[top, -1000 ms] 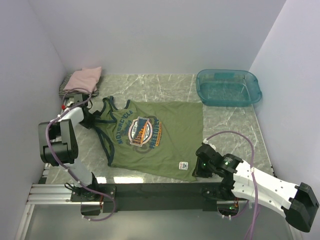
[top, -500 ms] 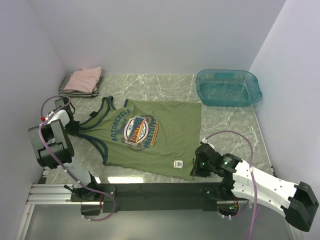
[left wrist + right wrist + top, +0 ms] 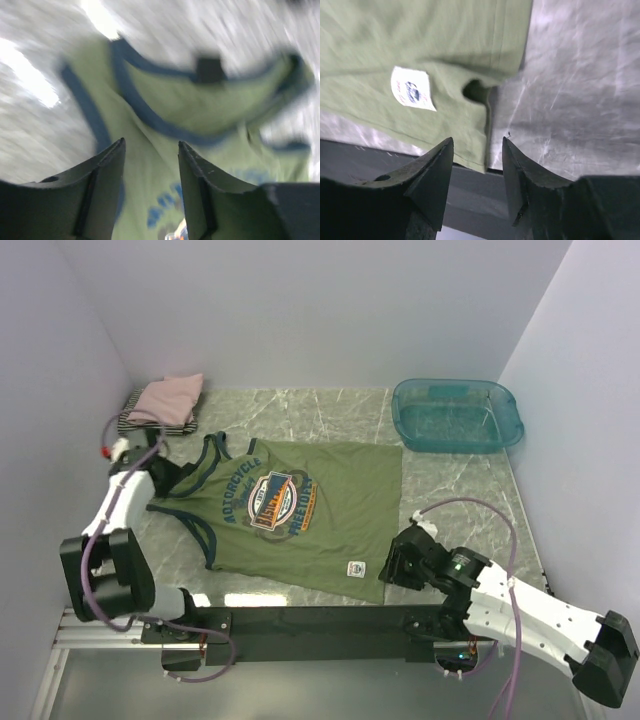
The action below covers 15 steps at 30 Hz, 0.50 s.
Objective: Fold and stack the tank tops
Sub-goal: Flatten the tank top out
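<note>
So, my left gripper (image 3: 165,478): its two dark fingers stand apart with nothing clamped between them. It sits over the shoulder-strap end of the shirt, and I cannot tell whether it touches the cloth.
My left wrist view: blurred. The navy-edged neckline and straps show past the gap at my gripper (image 3: 151,145).
My right gripper (image 3: 392,565): parted as well and holding nothing, it sits at the near right corner of the shirt's hem.
My right wrist view: the hem corner lies just beyond my gripper (image 3: 477,141), with a small pucker in the cloth and a white sewn label (image 3: 411,89) to its left.
Olive-green tank top with navy trim (image 3: 300,515): spread out on the grey marble-patterned table (image 3: 450,490), front side up. Its straps point toward my left arm and its hem toward my right.
Round blue-orange chest print (image 3: 275,502): facing up, about mid-shirt.
Folded pink tank top (image 3: 172,395): in the far left corner, lying on top of the striped one.
Folded black-white striped tank top (image 3: 130,418): under the pink one, with its edge showing on the left.
See-through teal plastic tub (image 3: 458,415): at the far right of the table, right beside the green shirt's far right corner.
</note>
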Available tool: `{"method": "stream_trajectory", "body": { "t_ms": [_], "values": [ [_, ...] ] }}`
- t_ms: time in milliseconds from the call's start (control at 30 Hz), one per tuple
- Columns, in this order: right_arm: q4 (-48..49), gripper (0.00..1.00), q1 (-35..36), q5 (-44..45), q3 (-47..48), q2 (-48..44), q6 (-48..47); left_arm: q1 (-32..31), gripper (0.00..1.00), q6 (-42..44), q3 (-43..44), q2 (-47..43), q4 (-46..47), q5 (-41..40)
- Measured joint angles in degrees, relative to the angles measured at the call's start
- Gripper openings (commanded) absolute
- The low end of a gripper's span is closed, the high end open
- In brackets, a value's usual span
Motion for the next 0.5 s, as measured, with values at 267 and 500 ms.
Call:
{"method": "stream_trajectory", "body": {
  "t_ms": [267,500],
  "values": [
    [-0.31,0.43,-0.31,9.97,6.54,4.44,1.97,-20.09,0.37,-1.09,-5.42,-8.13,-3.76,-0.83],
    [1.03,0.35,-0.37,9.66,5.99,7.67,2.08,-31.63,0.21,-5.05,-10.45,-11.96,-9.11,-0.68]
  ]
}}
